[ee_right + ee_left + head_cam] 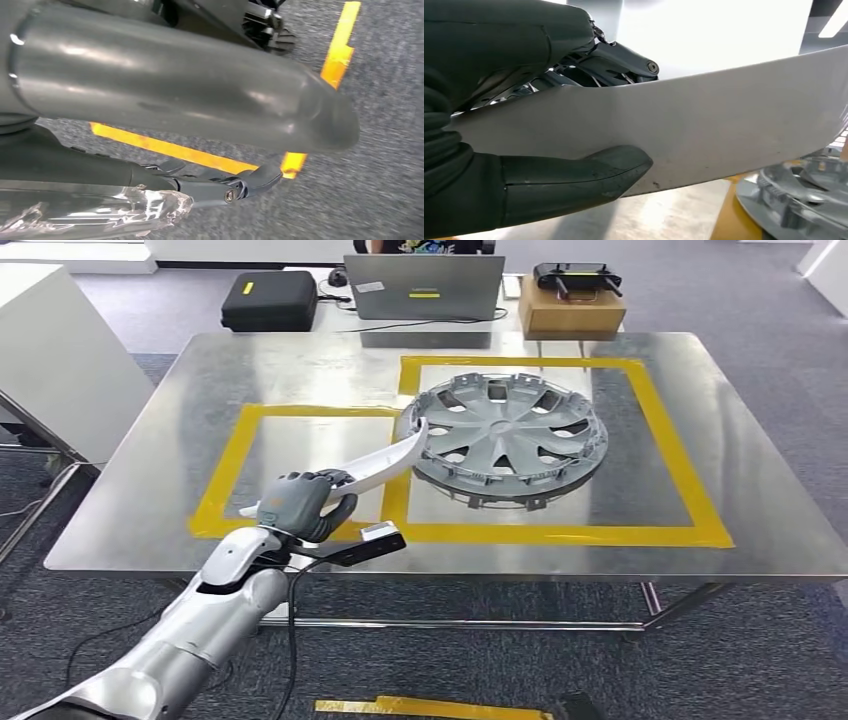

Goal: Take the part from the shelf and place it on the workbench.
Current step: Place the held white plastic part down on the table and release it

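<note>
Gripping the white curved part (pixel 385 462) over the workbench (pixel 150 470), the left hand (pixel 300 502) holds its tip beside the wheel cover (pixel 510 435). Left wrist view: thumb (pixel 574 172) presses the part's face. Right wrist view: right hand (pixel 200 100) above grey carpet (pixel 370 165), fingers extended and apart, holding nothing.

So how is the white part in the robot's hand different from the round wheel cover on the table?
The white part is long, curved and smooth; the wheel cover is round with spokes and holes. The part is white, the cover silver-grey. The left hand holds the part above the table; the cover lies flat on it. Only the cover sits inside a yellow tape square.
</note>
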